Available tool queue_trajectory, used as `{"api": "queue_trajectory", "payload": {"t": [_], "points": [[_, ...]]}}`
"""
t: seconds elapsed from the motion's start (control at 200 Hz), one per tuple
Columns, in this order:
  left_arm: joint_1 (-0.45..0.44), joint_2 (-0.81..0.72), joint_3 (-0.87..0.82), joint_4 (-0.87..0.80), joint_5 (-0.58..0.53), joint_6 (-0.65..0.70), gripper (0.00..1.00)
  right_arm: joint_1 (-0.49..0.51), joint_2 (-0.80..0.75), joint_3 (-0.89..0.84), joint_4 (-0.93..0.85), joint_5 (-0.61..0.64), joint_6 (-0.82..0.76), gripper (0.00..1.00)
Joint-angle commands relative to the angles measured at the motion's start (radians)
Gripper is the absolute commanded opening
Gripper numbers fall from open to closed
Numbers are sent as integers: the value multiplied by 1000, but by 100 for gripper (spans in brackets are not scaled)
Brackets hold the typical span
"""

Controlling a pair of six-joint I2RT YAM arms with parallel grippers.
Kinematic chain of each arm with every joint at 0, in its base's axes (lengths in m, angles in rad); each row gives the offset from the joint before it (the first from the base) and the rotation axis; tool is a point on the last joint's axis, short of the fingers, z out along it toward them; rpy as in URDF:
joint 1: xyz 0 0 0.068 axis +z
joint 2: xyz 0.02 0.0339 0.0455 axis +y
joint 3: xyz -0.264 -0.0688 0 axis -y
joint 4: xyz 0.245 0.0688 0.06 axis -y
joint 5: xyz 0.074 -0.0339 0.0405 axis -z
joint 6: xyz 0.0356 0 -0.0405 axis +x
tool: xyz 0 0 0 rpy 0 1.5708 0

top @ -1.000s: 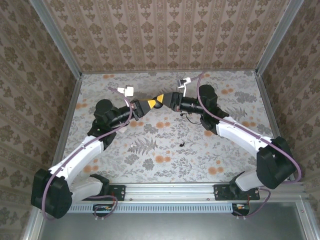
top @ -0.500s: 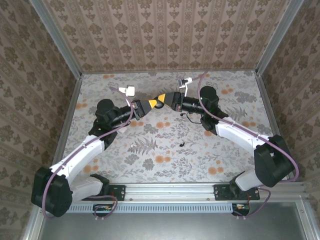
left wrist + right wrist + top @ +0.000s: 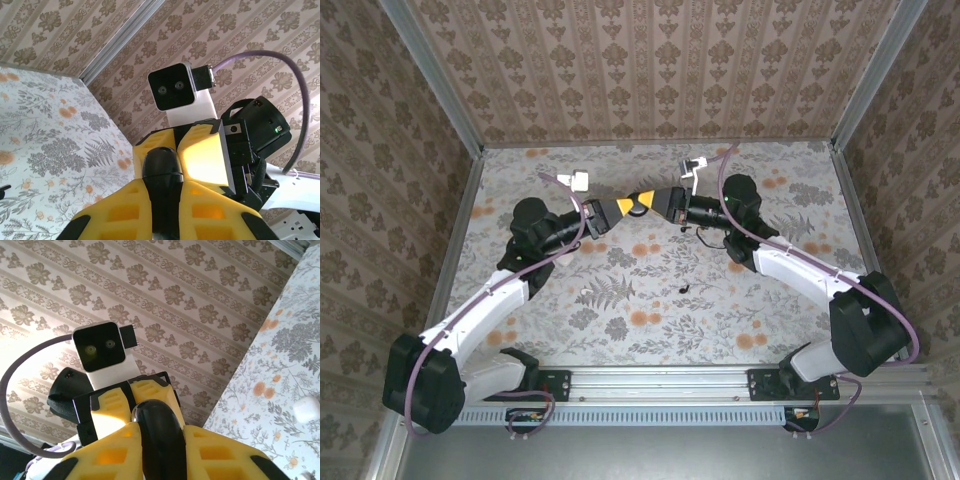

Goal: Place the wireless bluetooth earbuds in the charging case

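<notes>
Above the back middle of the table, the left gripper (image 3: 625, 207) and the right gripper (image 3: 649, 198) meet tip to tip. Both are shut on the charging case, a glossy black rounded body. In the left wrist view the charging case (image 3: 162, 167) sits between my yellow foam fingers (image 3: 115, 210), a seam line across it, with the left gripper (image 3: 165, 184) shut round it. The right wrist view shows the charging case (image 3: 156, 416) held by the right gripper (image 3: 160, 430). Two tiny black earbuds lie on the flowered table.
A small white object (image 3: 583, 291) lies on the table left of centre; it also appears as a white object (image 3: 306, 409) in the right wrist view. Patterned walls (image 3: 650, 70) close in the back and sides. A metal rail (image 3: 660, 382) runs along the near edge.
The right wrist has shifted slightly to the right and toward the front and turned a little. Both grippers stay joined at the case. The earbuds on the table have not moved.
</notes>
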Motion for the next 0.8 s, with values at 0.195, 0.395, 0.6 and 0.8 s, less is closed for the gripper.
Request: {"api": "queue_trajectory", "payload": {"t": [0.195, 0.395, 0.6, 0.8], "points": [[13, -16, 41, -40, 20, 50, 46, -16, -22, 58, -65, -82, -127, 9], [27, -73, 73, -202, 24, 186, 69, -20, -91, 168, -420, -77, -409, 8], [92, -113, 134, -395, 86, 348, 74, -20, -126, 267, -701, -68, -675, 8], [83, -148, 67, -309, 187, 483, 76, -19, -150, 289, -796, -69, -822, 8]]}}
